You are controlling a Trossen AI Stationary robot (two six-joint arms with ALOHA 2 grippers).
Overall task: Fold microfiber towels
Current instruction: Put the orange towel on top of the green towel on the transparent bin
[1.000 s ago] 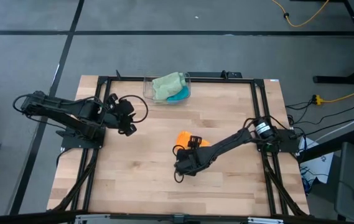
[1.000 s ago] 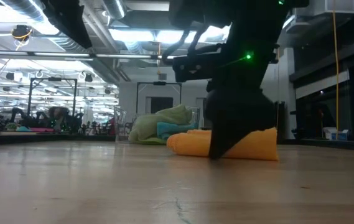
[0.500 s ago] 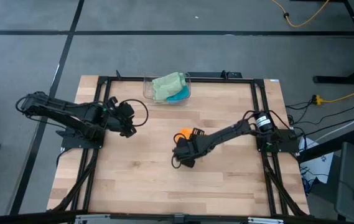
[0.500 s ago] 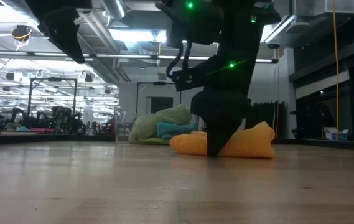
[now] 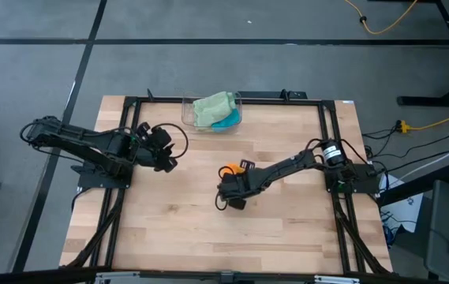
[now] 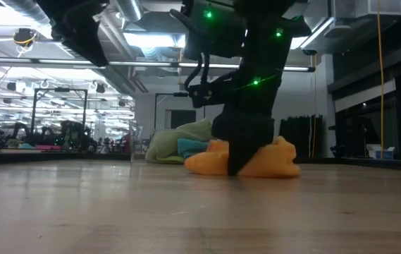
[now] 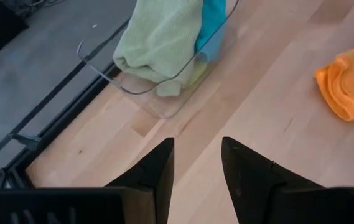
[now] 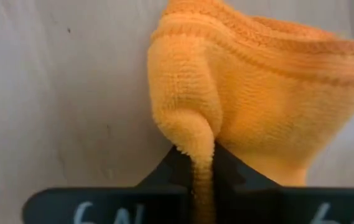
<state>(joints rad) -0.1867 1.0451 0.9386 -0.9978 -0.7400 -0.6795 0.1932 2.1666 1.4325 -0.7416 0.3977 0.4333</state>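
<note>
Near the centre of the light wooden tabletop (image 5: 169, 229), the right end effector (image 5: 230, 192) is closed on a pinched ridge of the small orange microfiber towel (image 8: 251, 93), which lies bunched in a soft heap under and just beyond the fingers; in the right wrist view a narrow fold of its looped pile is drawn down between the two dark fingers, which stand almost together. The left end effector (image 7: 196, 171) hovers over the left side of the tabletop with its fingers narrowly apart and holding nothing, facing the clear plastic bin (image 5: 212, 112) at the far edge. In that bin lie a pale sage green cloth (image 7: 158, 40) and a teal blue cloth (image 7: 211, 22), crumpled together. The orange towel appears light, limp and thick-piled: it should drape and slump rather than keep a shape, and its nap probably grips the finger pads well, so slipping seems unlikely. Because a pinch in mid-cloth only gathers it into a lump, a hemmed corner or edge, such as the stitched border visible along the top, looks the better place to hold for spreading and folding.
</note>
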